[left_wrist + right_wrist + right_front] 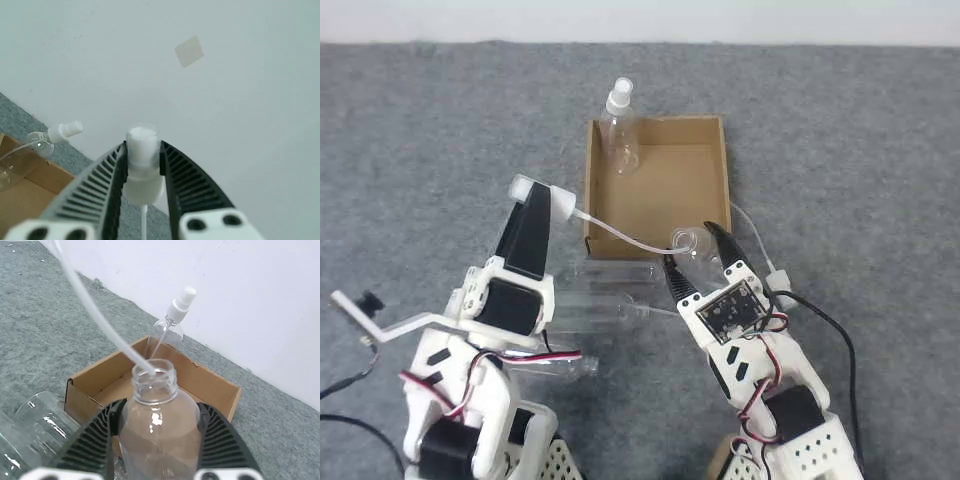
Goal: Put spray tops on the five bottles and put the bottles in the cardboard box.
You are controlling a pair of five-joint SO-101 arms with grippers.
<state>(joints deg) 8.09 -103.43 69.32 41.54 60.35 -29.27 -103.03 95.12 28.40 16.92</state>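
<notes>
My left gripper [542, 192] [144, 156] is shut on a white spray top [143, 162] held above the table, left of the cardboard box [705, 180]. Its thin dip tube [620, 232] [102, 322] runs down into the open neck of a clear bottle [154, 425]. My right gripper [695, 255] [156, 432] is shut on that bottle, holding it upright at the box's near edge. One finished bottle with a spray top [619, 125] [170, 325] [42, 142] stands in the box's far left corner.
Several clear uncapped bottles [600, 305] [35, 415] lie on the grey carpet between the two arms, just in front of the box. A loose white spray top with its thin dip tube lies along the right side of the box. A white wall rises beyond the table.
</notes>
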